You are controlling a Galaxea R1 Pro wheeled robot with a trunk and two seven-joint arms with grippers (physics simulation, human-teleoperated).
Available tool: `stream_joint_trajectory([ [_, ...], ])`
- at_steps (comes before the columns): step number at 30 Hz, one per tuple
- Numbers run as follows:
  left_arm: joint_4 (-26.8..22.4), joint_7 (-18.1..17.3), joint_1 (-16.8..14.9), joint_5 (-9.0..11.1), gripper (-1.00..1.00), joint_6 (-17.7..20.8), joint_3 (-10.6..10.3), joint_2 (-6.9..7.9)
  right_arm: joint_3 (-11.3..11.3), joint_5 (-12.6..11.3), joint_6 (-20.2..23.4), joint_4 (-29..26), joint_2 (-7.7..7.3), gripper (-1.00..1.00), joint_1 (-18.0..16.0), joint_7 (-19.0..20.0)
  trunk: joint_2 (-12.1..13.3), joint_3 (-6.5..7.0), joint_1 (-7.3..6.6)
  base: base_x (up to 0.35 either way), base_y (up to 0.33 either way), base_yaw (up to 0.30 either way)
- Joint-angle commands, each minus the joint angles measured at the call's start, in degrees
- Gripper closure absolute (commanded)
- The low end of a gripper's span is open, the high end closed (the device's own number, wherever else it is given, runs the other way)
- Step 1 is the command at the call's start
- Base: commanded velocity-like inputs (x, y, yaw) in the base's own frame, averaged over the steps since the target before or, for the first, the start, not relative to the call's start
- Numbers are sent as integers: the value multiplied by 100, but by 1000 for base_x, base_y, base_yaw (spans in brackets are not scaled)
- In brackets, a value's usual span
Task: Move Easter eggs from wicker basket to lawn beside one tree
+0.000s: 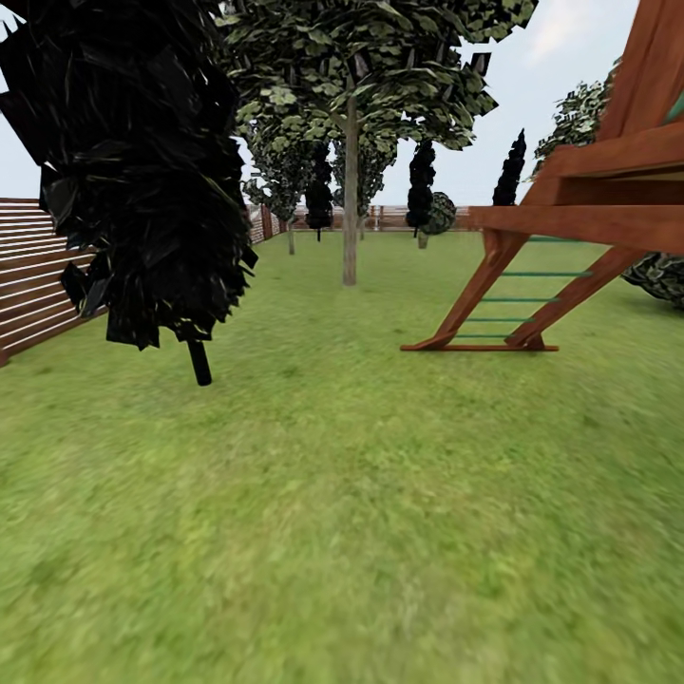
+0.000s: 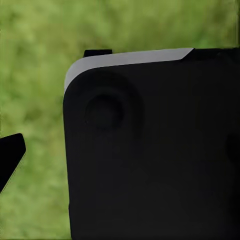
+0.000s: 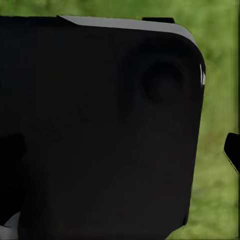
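No eggs or basket appear: the lawn [image 1: 342, 494] runs to the grey-trunked tree [image 1: 350, 204] far ahead. Driving on risks clipping the dark conical tree [image 1: 142, 171] near left or the wooden play frame [image 1: 589, 218] right. Wrist views add dark robot housing [image 2: 150, 150] over grass; I cannot tell either claw's state.

Grey-trunked leafy tree [image 1: 351, 204] upright on green lawn [image 1: 332, 494]

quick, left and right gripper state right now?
Left gripper: cannot be told; the left wrist view shows a dark robot panel over blurred lawn.
Right gripper: cannot be told; the same kind of panel blocks the right wrist view.
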Motion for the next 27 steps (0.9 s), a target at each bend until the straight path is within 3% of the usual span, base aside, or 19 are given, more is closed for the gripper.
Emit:
stream_joint_trajectory([
  [1,5,-12,-4,-8,-100,-20,0,1,-2,6,-19,7,3,-100,-4,3,-2,-6,3,339,-30,0],
  [27,5,-13,-4,-28,-100,-90,-19,-16,9,14,-11,6,65,-100,-4,3,-2,-6,3,339,-3,0],
])
